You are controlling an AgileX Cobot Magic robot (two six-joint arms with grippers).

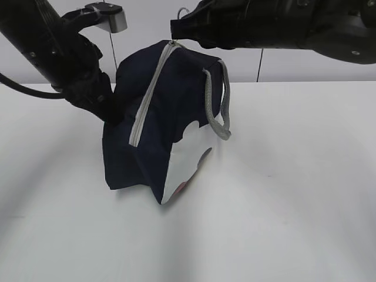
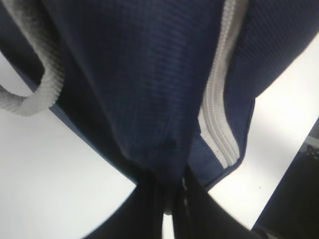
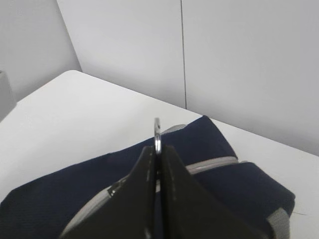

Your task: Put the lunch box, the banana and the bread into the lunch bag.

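Your lunch bag [image 1: 170,117] stands mid-frame, its grey zipper band [image 1: 147,94] apparently closed. No lunch box, banana or bread shows; judge them packed or hidden. The left gripper [image 2: 169,199] pinches the bag's navy fabric at its left side; the right gripper [image 3: 158,164] clamps the metal zipper pull [image 3: 157,133] at top centre.
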